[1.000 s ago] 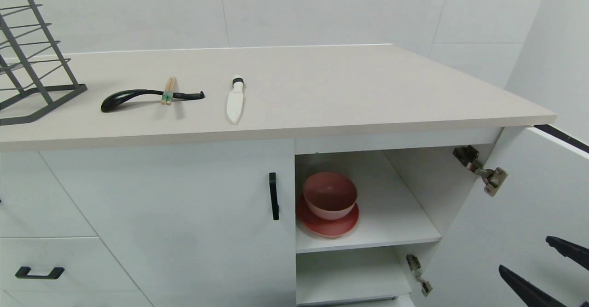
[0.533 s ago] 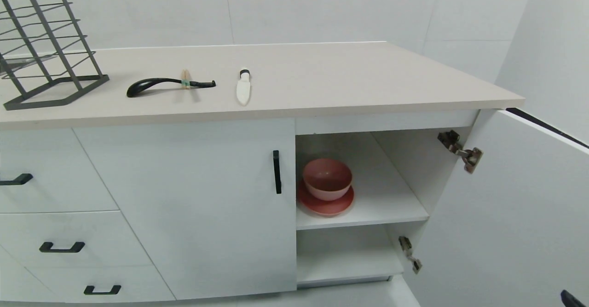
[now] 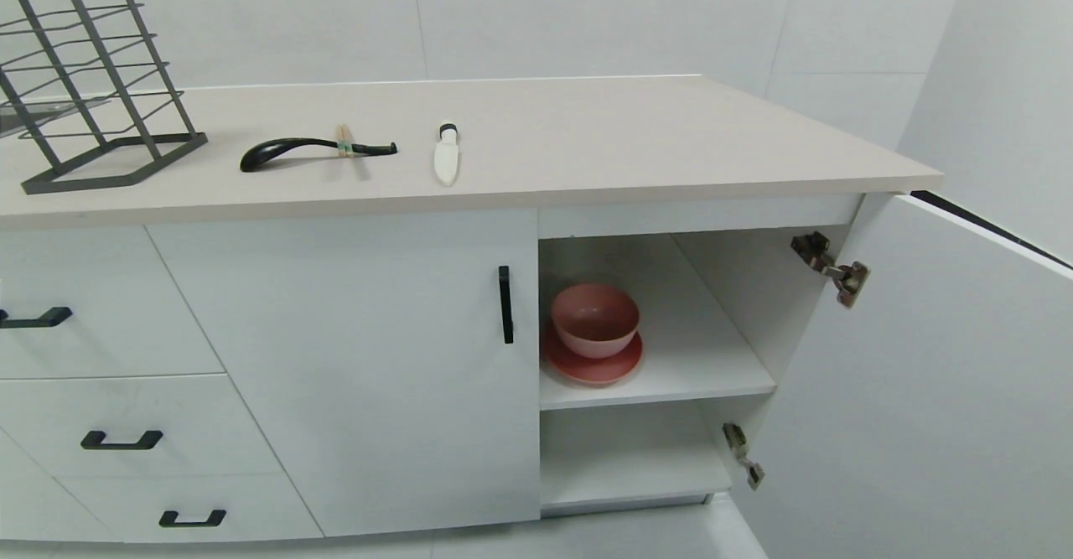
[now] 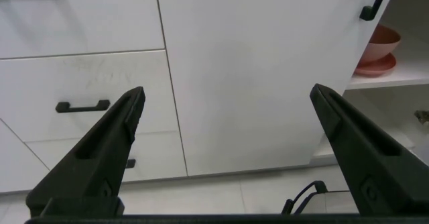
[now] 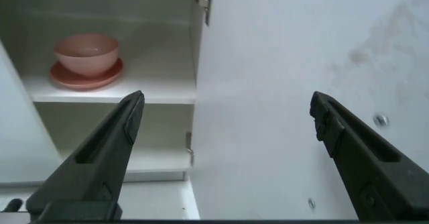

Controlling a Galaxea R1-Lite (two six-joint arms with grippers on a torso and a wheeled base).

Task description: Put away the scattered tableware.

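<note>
Head view: ladle (image 3: 270,153) on beige countertop (image 3: 629,131)

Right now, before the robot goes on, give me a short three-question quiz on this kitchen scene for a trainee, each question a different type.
1. True or false: the pink bowl sits on the red plate on the open cabinet's upper shelf.
2. On the countertop lie a black spoon, chopsticks and a white knife. Which is nearest the wire rack? A knife, B spoon, C chopsticks.
3. Fill in: the left gripper and right gripper are both ____.
Key: 1 true; 2 B; 3 open.
</note>
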